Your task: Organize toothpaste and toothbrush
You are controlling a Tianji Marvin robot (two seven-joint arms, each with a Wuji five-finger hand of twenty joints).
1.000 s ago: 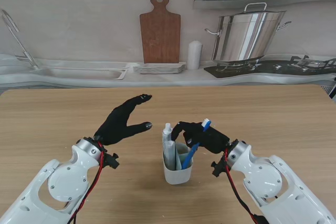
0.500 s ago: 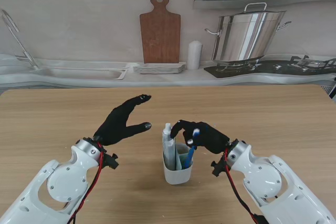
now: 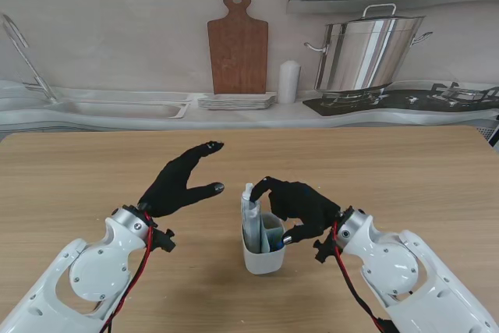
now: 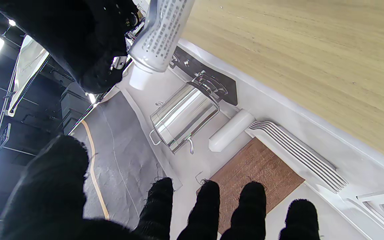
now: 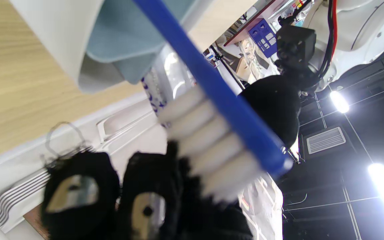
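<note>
Over the white plastic cup, my right hand grips the blue toothbrush; next, release; left hand hovers open.

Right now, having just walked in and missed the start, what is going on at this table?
The right hand in its black glove is over the small white cup on the wooden table, fingers on the blue toothbrush going into it. The white toothpaste tube stands in the cup. The left hand hovers open beside it.
</note>
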